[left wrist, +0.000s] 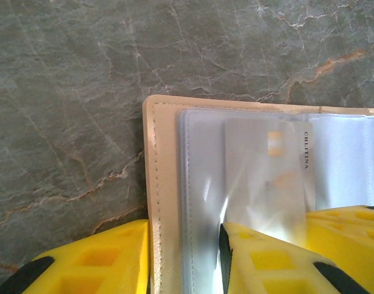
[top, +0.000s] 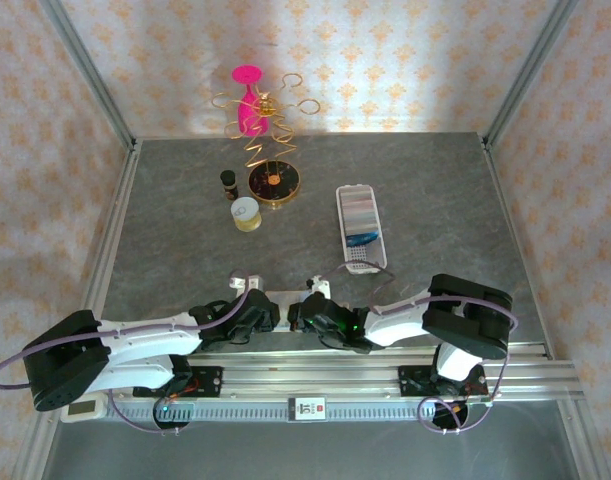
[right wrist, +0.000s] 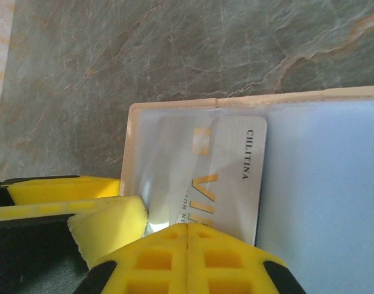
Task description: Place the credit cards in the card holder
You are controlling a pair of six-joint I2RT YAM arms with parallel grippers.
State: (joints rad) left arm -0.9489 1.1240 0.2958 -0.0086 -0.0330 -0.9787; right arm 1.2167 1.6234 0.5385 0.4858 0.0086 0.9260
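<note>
Table (top: pixel 455 230) of grey veined stone was noted, with left arm (top: pixel 135 355) and right arm (top: pixel 425 320) folded low along its near edge so that the two grippers met over one small object.

Long white tray was found on the right half of the table, ahead of the right arm and apart from the grippers. Its long axis ran near-to-far, slightly tilted. Pale flat contents with a blue patch were seen in it, too small to be identified.

Card holder, the beige wallet (left wrist: pixel 155 184), was seen lying open and flat between the wrists, clear sleeves uppermost.

Left gripper (left wrist: pixel 183 248) was set with jaws parted a little, the wallet's stitched side edge lying in the gap. Nothing was clasped. It was judged to be placed there to steady the wallet against dragging.

Right gripper (right wrist: pixel 187 236) was closed, pads meeting with no gap, at the near end of a pale credit card (right wrist: pixel 235 177). Whether the card was pinched or merely pressed could not be told.

The card lay partly under a clear sleeve, gold lettering face up. Its long axis pointed away from the right fingers toward the wallet's far rim, with the far short end just inside that rim. A push across that axis, further into the sleeve, was judged the likely aim.
</note>
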